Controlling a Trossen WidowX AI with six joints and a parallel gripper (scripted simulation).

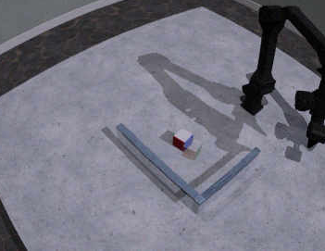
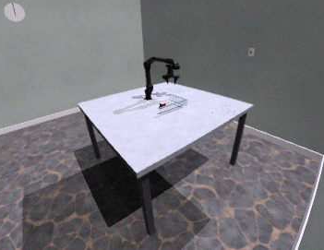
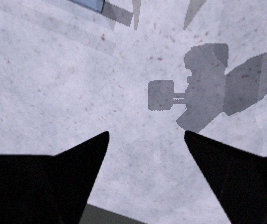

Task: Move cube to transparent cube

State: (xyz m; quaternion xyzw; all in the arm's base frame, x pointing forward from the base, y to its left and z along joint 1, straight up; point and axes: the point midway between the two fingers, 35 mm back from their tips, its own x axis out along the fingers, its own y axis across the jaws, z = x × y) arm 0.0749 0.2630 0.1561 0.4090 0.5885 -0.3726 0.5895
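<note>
Black fingers fill the bottom of the wrist view, spread wide with only bare table between them; the end effector (image 1: pixel 317 137) is held open and nothing is gripped. It hangs above the table (image 1: pixel 64 177) near the arm's base (image 1: pixel 254 104), well apart from the cube (image 1: pixel 182 139).

The cube rests on the table inside the angle of an L-shaped rail (image 1: pixel 154 158), its white face up and red and blue faces on the sides seen from the top view. The ghost cube (image 1: pixel 193 151) lies just beside it, partly overlapped, toward the rail's corner.

The task is judged to be at its start: the approach has not been made, and the cube has not been grasped. The next move calls for the end effector to be carried over the cube, lowered with the fingers astride two opposite faces, and closed; whether a turn is needed cannot be told, as the ghost's colours are faint.

The table is pale grey and speckled, on dark legs (image 2: pixel 148 208). A stone-patterned floor (image 2: pixel 50 167) and green-grey walls (image 2: pixel 78 42) surround it.
</note>
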